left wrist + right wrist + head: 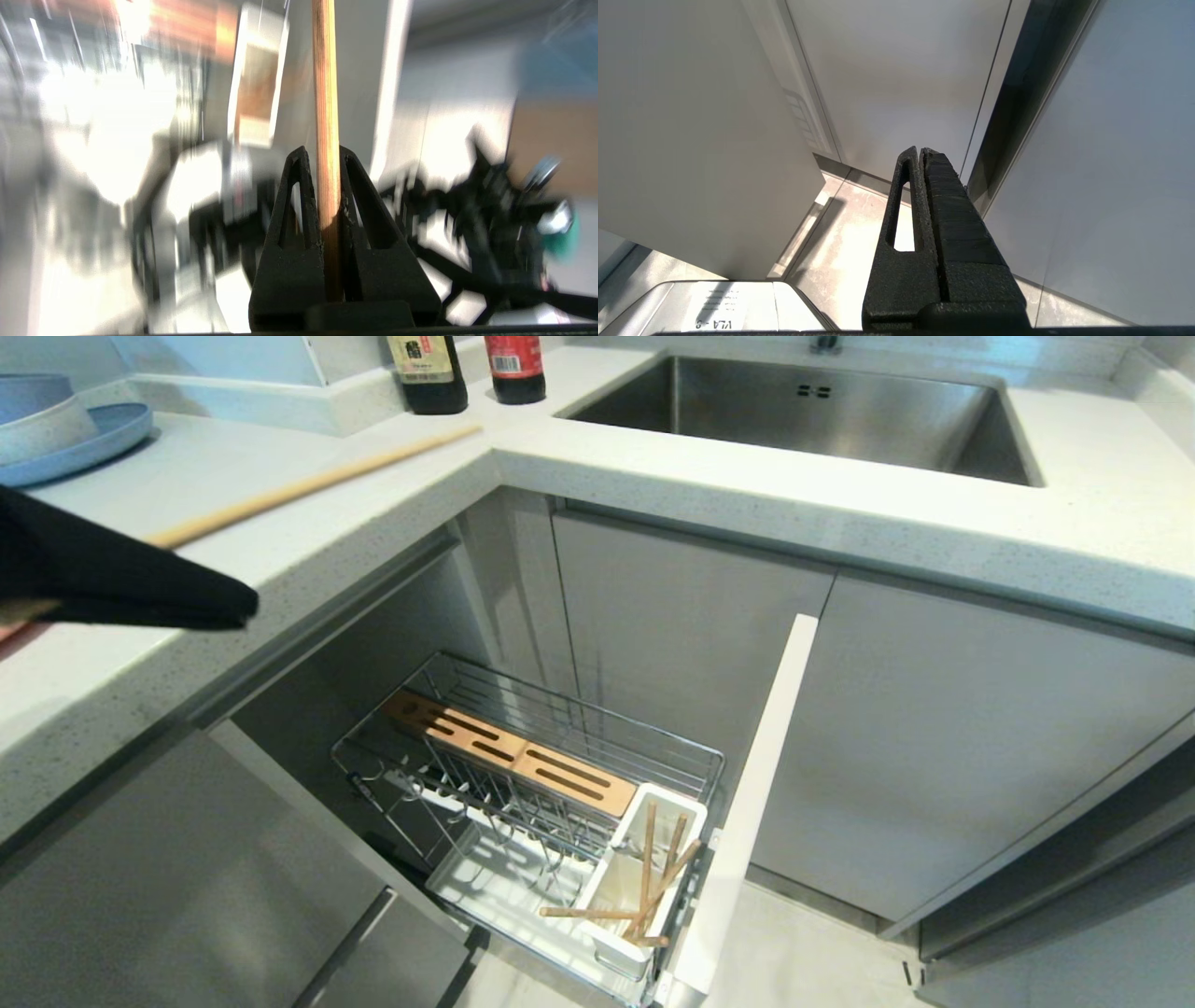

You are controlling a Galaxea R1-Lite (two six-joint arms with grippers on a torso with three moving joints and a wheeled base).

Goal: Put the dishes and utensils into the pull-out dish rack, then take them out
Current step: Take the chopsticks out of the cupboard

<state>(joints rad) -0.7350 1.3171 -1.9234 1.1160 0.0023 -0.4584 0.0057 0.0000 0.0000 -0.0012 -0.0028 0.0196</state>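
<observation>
Head view shows you the left tool (245, 607) at the left edge, above the white worktop (709, 495). It is closed on one light wooden chopstick (317, 483), which sticks out from the tool and reaches across the worktop toward the two dark bottles (467, 371) at the back. In the left wrist view you see the same chopstick (326, 112) pinched between the two black fingers (299, 210), with its free end pointing away from the camera; the background there is too blurred to read.

Below the worktop, the pull-out dish rack (523, 775) stands pulled out of the cabinet, beside the open white door (747, 803). Its wooden strip (509, 756) with slots lies along the back side, and the plate prongs (485, 793) stand in front of it with no plate between them. The white utensil cup (644, 877) sits at the end near the door and contains several wooden chopsticks (649, 887), leaning and crossed.

A blue plate with bowls (56, 429) stands in the far left corner of the worktop, and the steel sink (803, 415) is at the back.

The right tool (920, 154) hangs low near the cabinet fronts and the floor, and its fingers are pressed together with nothing between them.
</observation>
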